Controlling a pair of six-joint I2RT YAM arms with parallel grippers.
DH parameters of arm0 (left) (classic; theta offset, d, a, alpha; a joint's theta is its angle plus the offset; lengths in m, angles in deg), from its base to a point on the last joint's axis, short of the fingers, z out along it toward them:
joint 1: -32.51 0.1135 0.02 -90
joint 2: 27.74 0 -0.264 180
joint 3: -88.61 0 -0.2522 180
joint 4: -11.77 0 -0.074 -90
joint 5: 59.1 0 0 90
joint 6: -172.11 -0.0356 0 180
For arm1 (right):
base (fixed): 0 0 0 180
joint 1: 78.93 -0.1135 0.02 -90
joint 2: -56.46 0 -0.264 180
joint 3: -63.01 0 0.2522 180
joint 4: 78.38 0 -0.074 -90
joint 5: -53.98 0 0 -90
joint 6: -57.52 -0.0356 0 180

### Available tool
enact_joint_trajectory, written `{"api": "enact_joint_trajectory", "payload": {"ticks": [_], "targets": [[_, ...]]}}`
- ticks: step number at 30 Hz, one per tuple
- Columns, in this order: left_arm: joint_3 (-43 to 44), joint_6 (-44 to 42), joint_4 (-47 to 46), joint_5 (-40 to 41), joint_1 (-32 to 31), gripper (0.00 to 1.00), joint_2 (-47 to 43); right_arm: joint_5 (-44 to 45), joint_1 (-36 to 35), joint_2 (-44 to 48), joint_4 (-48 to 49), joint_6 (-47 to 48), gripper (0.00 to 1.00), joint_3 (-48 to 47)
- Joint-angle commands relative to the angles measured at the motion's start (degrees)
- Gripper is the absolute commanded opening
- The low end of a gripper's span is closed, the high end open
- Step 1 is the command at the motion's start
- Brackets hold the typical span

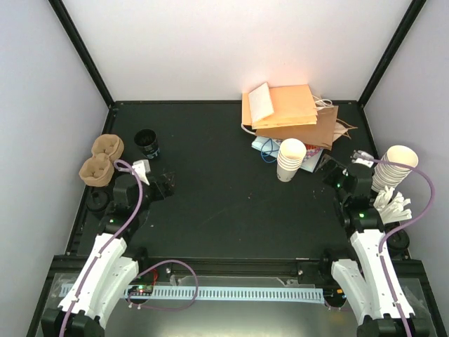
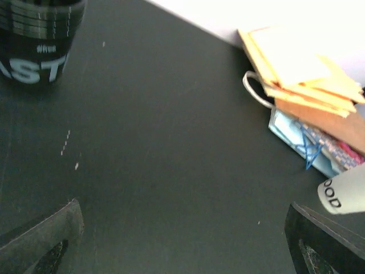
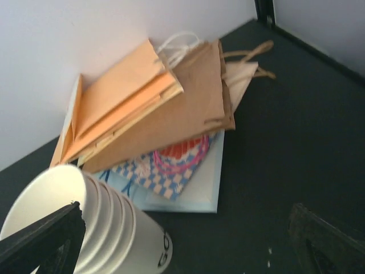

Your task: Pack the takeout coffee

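Observation:
No takeout coffee with a black lid shows in any view. My left gripper stands open well above bare black table, near the left side. A black cup with white lettering stands ahead of it to the left, apart from the fingers. My right gripper is open too. A stack of lidless white cups stands just beside its left finger, with nothing gripped.
A brown pulp two-cup carrier lies at the far left edge. A pile of flat paper bags sits at the back right. A second stack of white cups and a white bundle stand by the right arm.

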Motion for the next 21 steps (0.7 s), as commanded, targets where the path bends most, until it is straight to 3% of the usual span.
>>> {"api": "enact_joint_trajectory", "payload": {"ticks": [1,5,8,16,21], "targets": [[4.0,1.1,4.7,-4.1,-0.2,0.99,2.5,-0.5,0.2,1.5,-12.6,-7.7,1.00,-4.4],[5.6,1.5,7.3,-4.2,-0.2,0.99,3.5,1.2,0.2,-2.7,-22.1,-10.7,1.00,-13.0],[6.3,1.6,9.2,-6.3,-0.1,0.99,3.7,-4.8,0.2,-6.4,-22.6,-5.6,1.00,-16.4],[5.7,-1.6,7.1,-14.7,-0.1,0.99,3.7,-6.0,0.1,-15.4,-29.3,-0.9,1.00,-29.4],[5.9,-2.8,4.3,-19.8,-0.1,0.99,5.0,-12.9,-0.3,-23.6,-31.5,2.3,0.94,-36.3]]}}
